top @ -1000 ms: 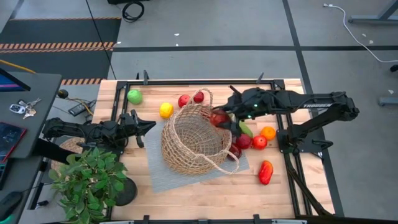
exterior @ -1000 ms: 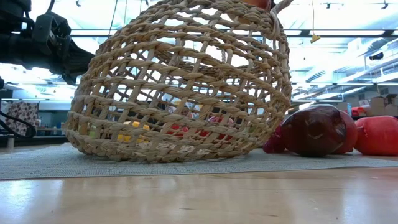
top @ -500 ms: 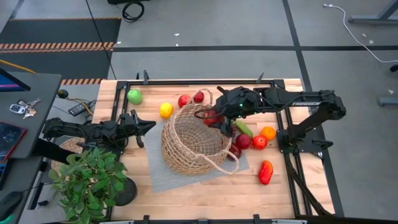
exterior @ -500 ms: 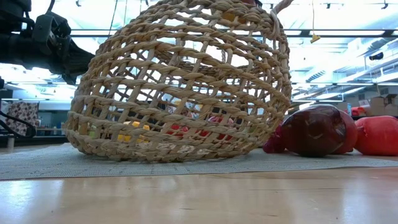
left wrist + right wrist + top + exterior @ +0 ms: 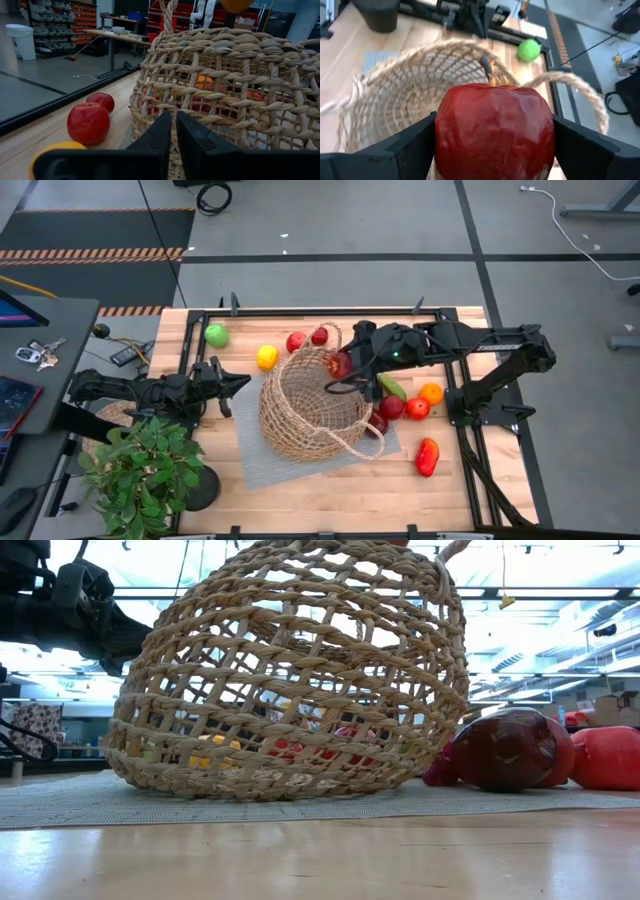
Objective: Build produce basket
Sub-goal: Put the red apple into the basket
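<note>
Holding a red apple clamped in its jaws, the right gripper hangs over the basket rim. The left gripper waits beside the basket, jaws together.

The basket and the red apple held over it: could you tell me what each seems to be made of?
Basket: looks like woven natural fibre, wicker or twisted rope, matte tan, open weave showing gaps. Red apple: probably moulded plastic or foam, with a glossy, slightly dimpled skin and a stiff stem; held in the right tool.

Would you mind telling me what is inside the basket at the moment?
From above, the basket looks empty. The right gripper holds a red apple over its rim, hiding a small part of the inside.
</note>
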You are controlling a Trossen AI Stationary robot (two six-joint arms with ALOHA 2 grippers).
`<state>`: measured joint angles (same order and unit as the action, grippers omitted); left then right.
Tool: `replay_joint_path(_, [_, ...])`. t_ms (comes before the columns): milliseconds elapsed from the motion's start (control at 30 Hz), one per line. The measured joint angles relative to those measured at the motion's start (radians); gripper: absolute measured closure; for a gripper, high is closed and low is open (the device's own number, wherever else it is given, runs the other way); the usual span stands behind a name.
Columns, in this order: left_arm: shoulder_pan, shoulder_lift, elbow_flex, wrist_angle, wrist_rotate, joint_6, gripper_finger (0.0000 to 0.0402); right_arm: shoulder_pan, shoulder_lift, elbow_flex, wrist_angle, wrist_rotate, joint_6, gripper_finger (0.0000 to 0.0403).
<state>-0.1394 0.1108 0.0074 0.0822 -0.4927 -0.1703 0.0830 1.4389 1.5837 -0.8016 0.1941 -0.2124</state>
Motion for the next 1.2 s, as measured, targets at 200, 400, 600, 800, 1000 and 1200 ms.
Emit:
replay_joint_path(200, [0.000,0.000,0.000,0.000,0.000,0.000,0.0362,0.009,0.027,-0.002,-0.032,-0.031,0.039,0.0048])
replay_joint_path(400, [0.000,0.000,0.000,0.001,0.000,0.000,0.0369,0.016,0.025,-0.002,-0.050,-0.036,0.139,0.0048])
replay_joint_path(600, [0.000,0.000,0.000,0.001,0.000,0.000,0.0364,0.014,0.025,-0.002,-0.052,-0.084,0.194,0.0048])
replay_joint_path(800, [0.000,0.000,0.000,0.000,0.000,0.000,0.0363,0.005,0.025,-0.002,-0.028,-0.137,0.271,0.0048])
replay_joint_path(1000, [0.000,0.000,0.000,0.000,0.000,0.000,0.0369,-0.008,0.025,-0.002,0.019,-0.218,0.322,0.0048])
replay_joint_path(1200, [0.000,0.000,0.000,0.000,0.000,0.000,0.0363,-0.009,0.025,-0.002,0.018,-0.217,0.322,0.0048])
